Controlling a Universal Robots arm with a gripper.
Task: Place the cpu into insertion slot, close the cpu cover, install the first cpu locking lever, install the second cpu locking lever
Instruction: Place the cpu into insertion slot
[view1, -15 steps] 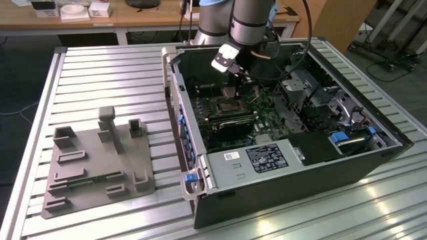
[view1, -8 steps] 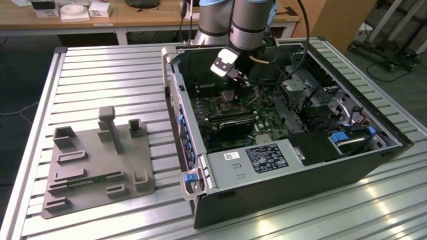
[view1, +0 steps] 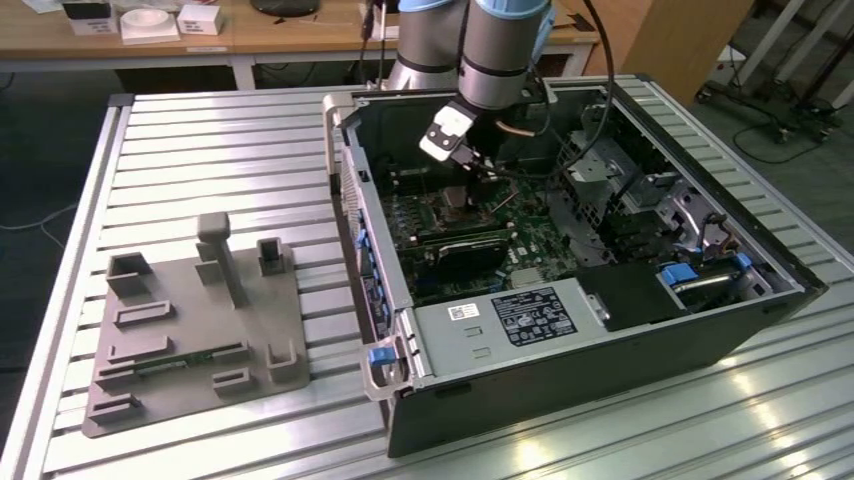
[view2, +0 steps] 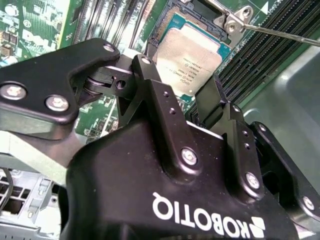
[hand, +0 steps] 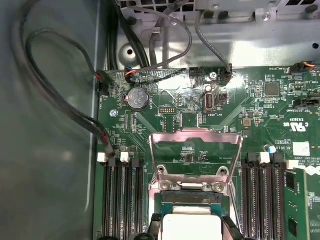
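Note:
In both wrist views the cpu (view2: 192, 57) (hand: 192, 229), a flat square chip with a silvery top, lies level over the insertion slot (hand: 190, 197) on the green board. My gripper (view2: 182, 79) (hand: 192, 231) straddles it, and its black fingers (view2: 150, 80) press against two opposite edges of the chip. The cpu cover (hand: 195, 136), a thin silvery frame, stands swung up on its hinge behind the slot. A thin metal locking lever (view2: 285, 34) juts out beside the cover's hinge screw. In the exterior view the gripper (view1: 467, 175) reaches down inside the open computer case.
Long black memory slots (hand: 122, 200) run along both sides of the socket. Grey cables (hand: 60, 100) loop along the case wall. The case (view1: 747, 330) has a grey labelled box (view1: 527, 315) at its near end. A grey fixture (view1: 200, 330) stands at the exterior view's left.

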